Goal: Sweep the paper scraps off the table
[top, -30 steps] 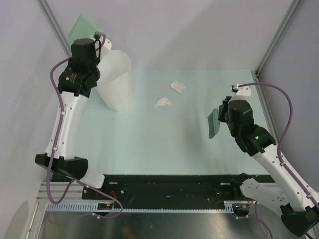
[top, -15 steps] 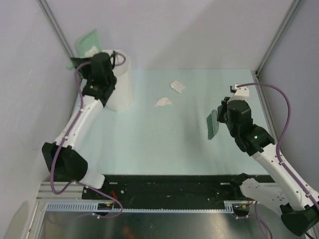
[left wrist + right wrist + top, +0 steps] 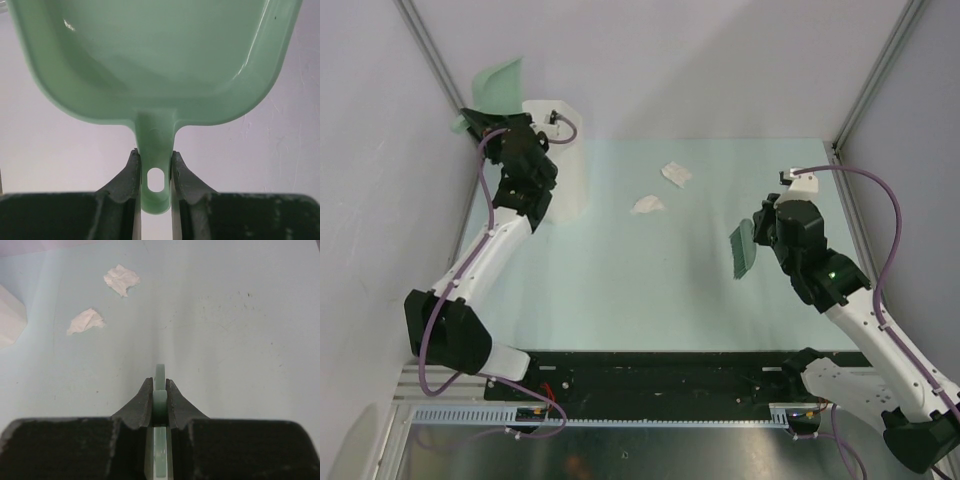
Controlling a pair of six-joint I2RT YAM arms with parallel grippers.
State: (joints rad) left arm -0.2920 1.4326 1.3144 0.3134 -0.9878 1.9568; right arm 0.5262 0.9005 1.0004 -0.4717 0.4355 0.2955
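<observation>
Two crumpled white paper scraps lie on the mint-green table (image 3: 620, 290) at the back middle: one (image 3: 647, 205) and one farther back (image 3: 676, 174). Both show in the right wrist view, the nearer (image 3: 85, 321) and the farther (image 3: 121, 279). My left gripper (image 3: 488, 128) is shut on the handle of a green dustpan (image 3: 496, 88), held high and tipped over the tall white bin (image 3: 563, 160); the pan (image 3: 150, 60) looks empty in the left wrist view. My right gripper (image 3: 760, 235) is shut on a green brush (image 3: 744, 248), hovering above the table right of the scraps; the brush (image 3: 159, 385) is edge-on there.
Grey walls and metal frame rails edge the table at the back and sides. A black front rail (image 3: 660, 375) runs along the near edge. A corner of the white bin (image 3: 10, 315) shows in the right wrist view.
My left arm turned the dustpan in place over the bin, tilting it. My right gripper with the brush drifted slightly left.
</observation>
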